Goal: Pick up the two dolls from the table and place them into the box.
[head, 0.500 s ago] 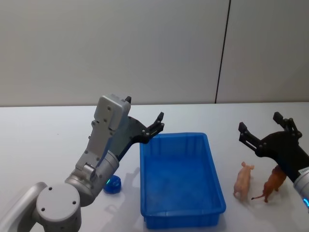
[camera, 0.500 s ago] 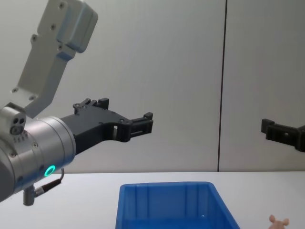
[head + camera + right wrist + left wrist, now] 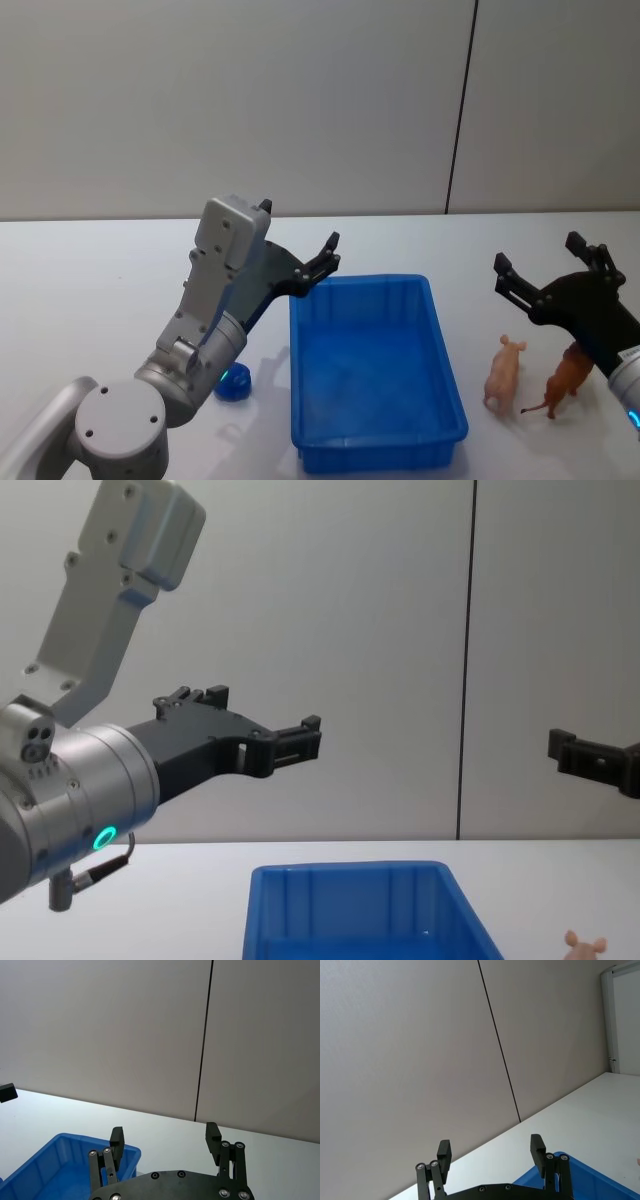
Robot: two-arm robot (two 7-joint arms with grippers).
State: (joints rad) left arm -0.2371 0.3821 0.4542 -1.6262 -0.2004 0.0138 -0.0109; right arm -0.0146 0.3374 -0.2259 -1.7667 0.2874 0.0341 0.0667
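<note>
Currently both dolls stand on the table [image 3: 100,290], right of the box [image 3: 448,385]. The pale pink doll [image 3: 503,372] is nearer the box wall, with the brown doll [image 3: 566,378] just beside it on the far side. Neither doll is in the box.

Right gripper [image 3: 538,255] hovers above the two dolls, fingers spread wide and holding nothing. Left gripper [image 3: 328,255] hangs over the box's far-left corner, fingers likewise apart and empty.
</note>
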